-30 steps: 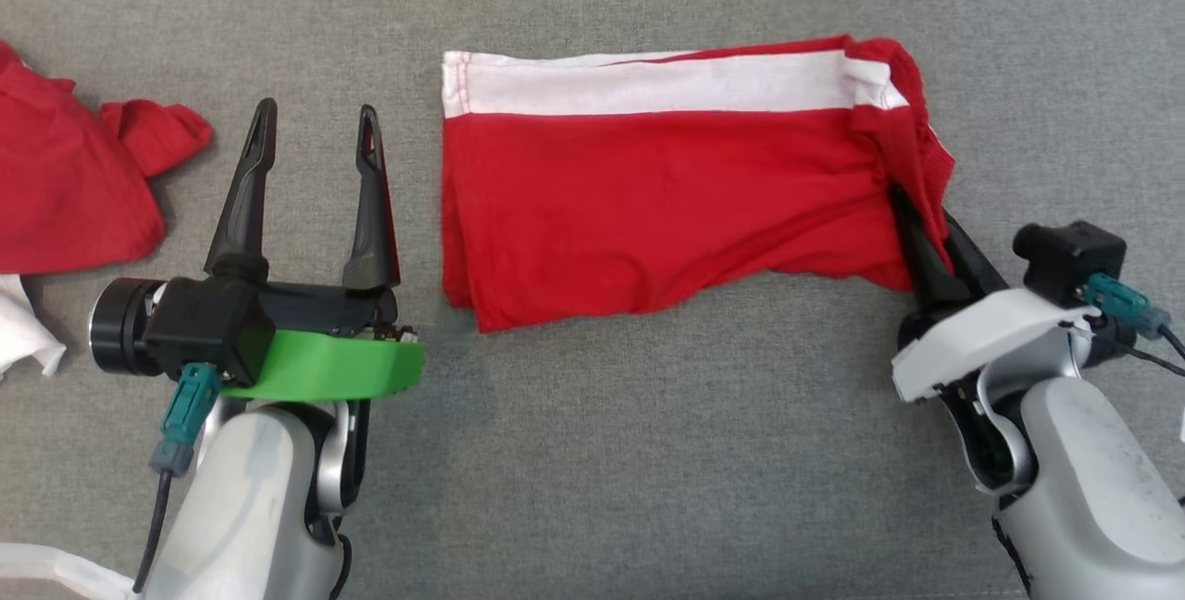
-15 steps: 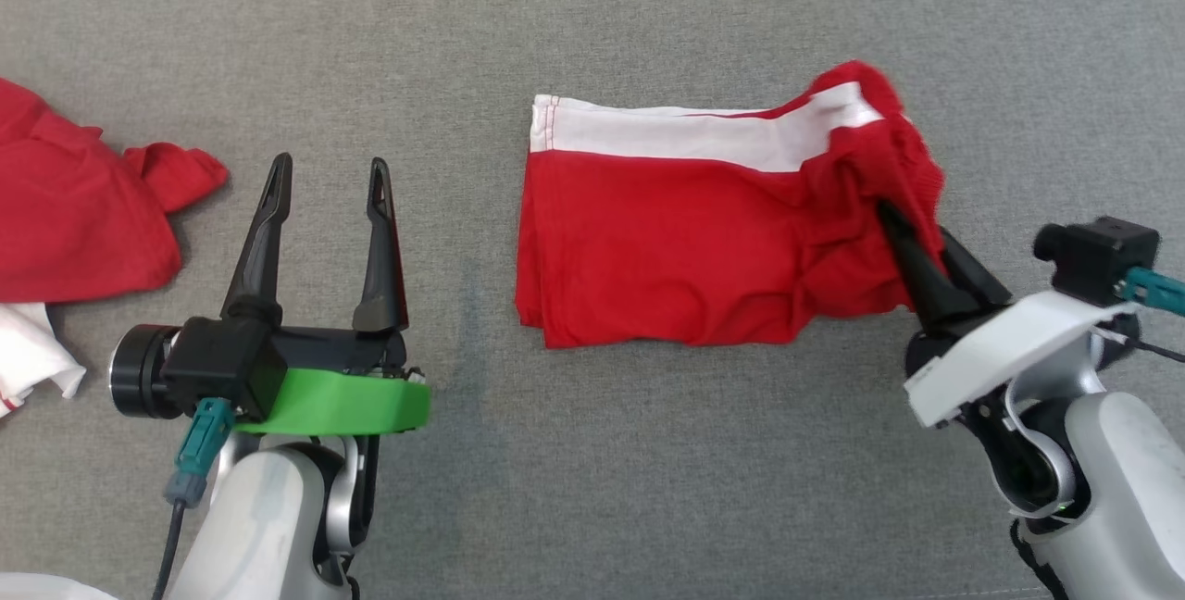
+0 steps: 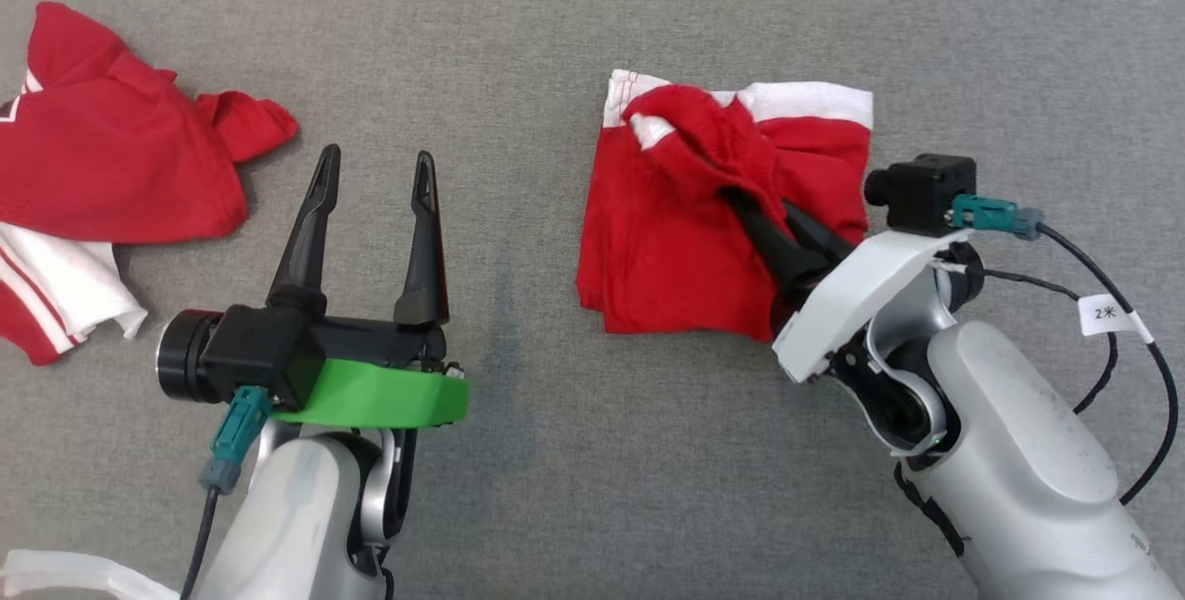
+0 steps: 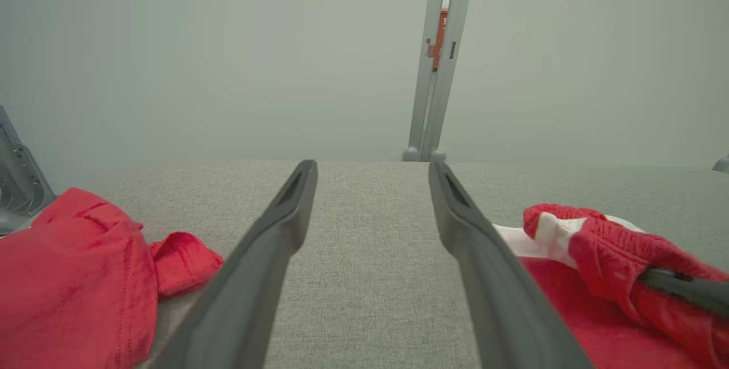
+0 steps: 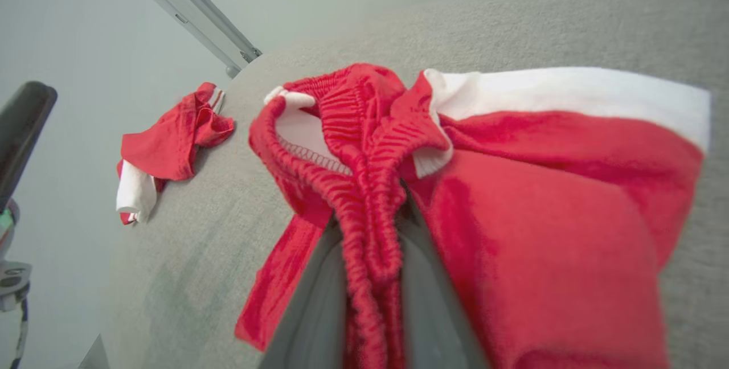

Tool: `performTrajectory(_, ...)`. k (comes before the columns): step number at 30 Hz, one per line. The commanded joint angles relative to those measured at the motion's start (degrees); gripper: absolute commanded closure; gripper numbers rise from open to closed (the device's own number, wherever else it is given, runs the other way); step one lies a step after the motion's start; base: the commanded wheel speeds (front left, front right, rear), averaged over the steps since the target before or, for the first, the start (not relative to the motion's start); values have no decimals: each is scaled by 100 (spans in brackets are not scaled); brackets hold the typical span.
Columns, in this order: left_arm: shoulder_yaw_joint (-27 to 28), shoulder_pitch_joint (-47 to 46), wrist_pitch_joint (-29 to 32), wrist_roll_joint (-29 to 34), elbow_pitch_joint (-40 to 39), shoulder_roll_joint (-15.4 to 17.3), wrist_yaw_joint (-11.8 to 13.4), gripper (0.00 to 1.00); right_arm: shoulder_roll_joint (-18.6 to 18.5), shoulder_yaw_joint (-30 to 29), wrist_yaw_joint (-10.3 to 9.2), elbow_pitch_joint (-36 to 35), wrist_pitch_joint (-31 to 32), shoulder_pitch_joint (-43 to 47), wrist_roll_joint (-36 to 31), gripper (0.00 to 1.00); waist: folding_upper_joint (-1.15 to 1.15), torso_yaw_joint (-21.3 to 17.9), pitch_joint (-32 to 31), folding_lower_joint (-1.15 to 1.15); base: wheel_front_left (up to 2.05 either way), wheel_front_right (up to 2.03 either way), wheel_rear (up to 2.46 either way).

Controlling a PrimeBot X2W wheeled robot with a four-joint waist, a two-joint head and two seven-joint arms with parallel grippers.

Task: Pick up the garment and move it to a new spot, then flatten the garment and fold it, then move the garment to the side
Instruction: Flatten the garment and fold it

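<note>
The two long dark fingers [image 3: 782,253] of our right gripper [image 3: 748,211] are pressed together on the gathered elastic waistband [image 5: 364,215] of the red cloth garment [image 3: 667,267], which has a white band along its far edge. In the right wrist view the ribbed red hem sits pinched between them.

One second ago this gripper held the same end far out at the right, and the garment lay stretched long across the grey woven fabric surface [image 3: 555,35]. Now we have carried that end over to the left. The waistband is above the garment's left part, near its far left corner, and the garment is much shorter from left to right than before. It rests on the surface in front of us, to the right of centre.

The fingers [image 3: 305,243] of our left gripper [image 3: 376,156] stand wide apart with nothing between them, the same as a second ago. They are over bare surface, between the garment and a crumpled red and white cloth pile [image 3: 120,165] at the far left. The head camera has also shifted, so more of this pile is inside the picture now.
</note>
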Motion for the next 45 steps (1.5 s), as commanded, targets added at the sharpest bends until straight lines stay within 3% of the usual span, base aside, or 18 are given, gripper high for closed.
performTrajectory(1,-8,-90,-31,18,21,-20,-17,0,69,0,2,115,-105,-106,-76,100,0,144,130,0,0,0,0)
performTrajectory(5,-9,-136,-63,21,93,-33,-28,0,229,87,2,377,-402,-261,-129,100,0,170,164,0,0,0,0)
performTrajectory(7,-14,-151,-77,26,116,-43,-29,0,316,174,2,452,-570,-316,-171,18,0,162,169,0,0,0,0)
performTrajectory(8,-17,-153,-74,28,127,-45,-30,0,356,274,2,471,-676,-368,-221,0,0,154,165,0,0,0,0)
performTrajectory(14,1,-167,-92,25,170,-40,-28,0,271,865,2,334,-1564,-558,-835,0,0,76,138,0,0,0,0)
performTrajectory(18,53,-115,-104,27,182,6,12,0,117,926,2,98,-2086,-568,-1236,0,0,-36,77,0,0,0,0)
performTrajectory(22,112,-4,-107,28,230,77,40,0,-88,334,2,-194,-2274,-234,-1580,0,0,-185,-38,0,0,0,0)
performTrajectory(28,217,171,-85,38,255,218,162,0,-299,-1062,2,-677,-2315,626,-1950,0,0,-419,-249,0,0,0,0)
performTrajectory(33,366,379,-76,-4,288,370,245,0,-268,-1934,2,-992,-2161,1396,-2168,0,0,-587,-500,0,0,0,0)
performTrajectory(45,345,1031,63,-54,423,595,303,0,135,-2182,2,-1631,-1615,2429,-2352,0,0,-922,-1322,0,0,0,0)
